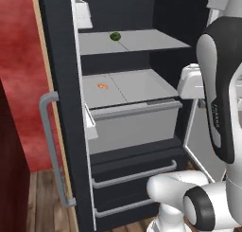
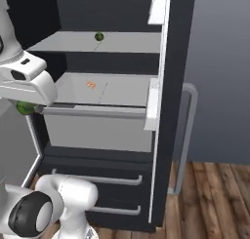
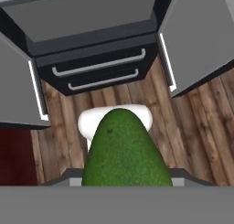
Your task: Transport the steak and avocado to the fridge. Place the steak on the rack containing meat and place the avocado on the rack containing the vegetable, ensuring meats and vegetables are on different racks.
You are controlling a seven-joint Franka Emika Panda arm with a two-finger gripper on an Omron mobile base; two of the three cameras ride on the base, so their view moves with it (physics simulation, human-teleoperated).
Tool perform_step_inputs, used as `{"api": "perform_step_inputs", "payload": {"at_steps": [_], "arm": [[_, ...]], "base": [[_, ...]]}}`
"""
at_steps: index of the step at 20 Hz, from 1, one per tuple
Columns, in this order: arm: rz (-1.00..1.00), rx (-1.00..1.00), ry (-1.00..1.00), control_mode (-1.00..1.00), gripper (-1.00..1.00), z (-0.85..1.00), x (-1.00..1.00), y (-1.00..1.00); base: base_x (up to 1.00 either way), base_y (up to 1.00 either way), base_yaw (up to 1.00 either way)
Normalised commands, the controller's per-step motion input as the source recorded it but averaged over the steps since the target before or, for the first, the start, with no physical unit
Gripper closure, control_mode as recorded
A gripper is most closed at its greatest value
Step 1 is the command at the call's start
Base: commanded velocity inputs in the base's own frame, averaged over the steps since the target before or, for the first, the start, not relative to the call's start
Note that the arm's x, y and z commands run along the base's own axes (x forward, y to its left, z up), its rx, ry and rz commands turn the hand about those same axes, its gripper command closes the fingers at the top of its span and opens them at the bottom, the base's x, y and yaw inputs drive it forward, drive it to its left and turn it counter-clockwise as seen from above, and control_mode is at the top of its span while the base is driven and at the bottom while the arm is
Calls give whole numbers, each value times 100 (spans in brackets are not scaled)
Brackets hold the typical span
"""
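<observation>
Open fridge point(image 1: 61, 60) door flanks tool-held avocado point(image 3: 124, 150); shelves unobstructed.

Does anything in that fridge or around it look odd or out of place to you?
Nothing looks spilled or damaged. The fridge stands open, with a small green vegetable on the upper shelf and an orange shrimp-like piece on the shelf below, both lying flat. One thing not put away is the avocado, gripped in front of the fridge.

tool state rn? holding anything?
Tool: closed on the avocado, held in front of the open fridge.
</observation>
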Motion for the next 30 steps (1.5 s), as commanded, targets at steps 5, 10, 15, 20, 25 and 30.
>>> {"api": "perform_step_inputs", "payload": {"at_steps": [5, 10, 15, 20, 25, 30], "arm": [[0, 0, 0, 100, 100, 0, 0, 0], [0, 0, 0, 100, 100, 0, 0, 0], [0, 0, 0, 100, 100, 0, 0, 0], [0, 0, 0, 100, 100, 0, 0, 0], [1, 0, 0, -100, 100, 0, 14, -3], [4, 0, -7, -100, 100, 0, 56, -9]], "base": [[45, -26, 22], [46, -12, 16], [55, 0, 0], [63, -12, 1], [54, -18, 3], [0, 0, 0]]}}
